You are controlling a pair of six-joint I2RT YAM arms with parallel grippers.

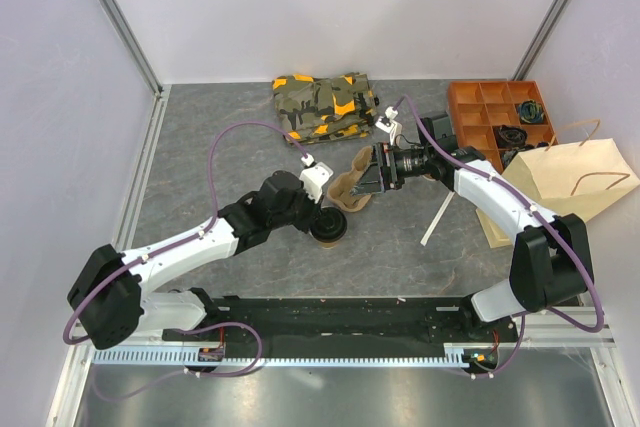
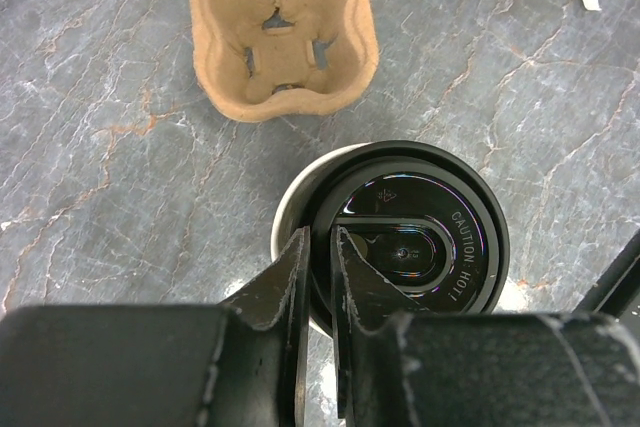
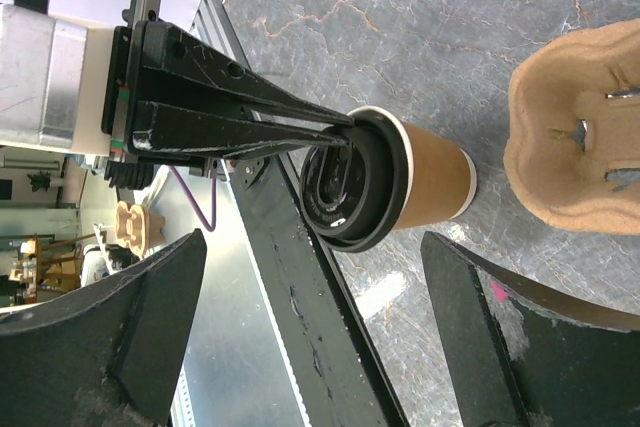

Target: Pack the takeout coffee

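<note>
The takeout coffee, a tan cup with a black lid, stands on the grey table just in front of the pulp cup carrier. My left gripper is above it. In the left wrist view the gripper is nearly closed, with the near rim of the lid pinched between its jaws. My right gripper is open and empty, beside the carrier and facing the cup. The right wrist view shows the cup, the carrier, and my own open gripper.
A tan paper bag with handles lies at the right. An orange compartment tray is behind it. A camouflage pouch lies at the back. A white strip lies right of the cup.
</note>
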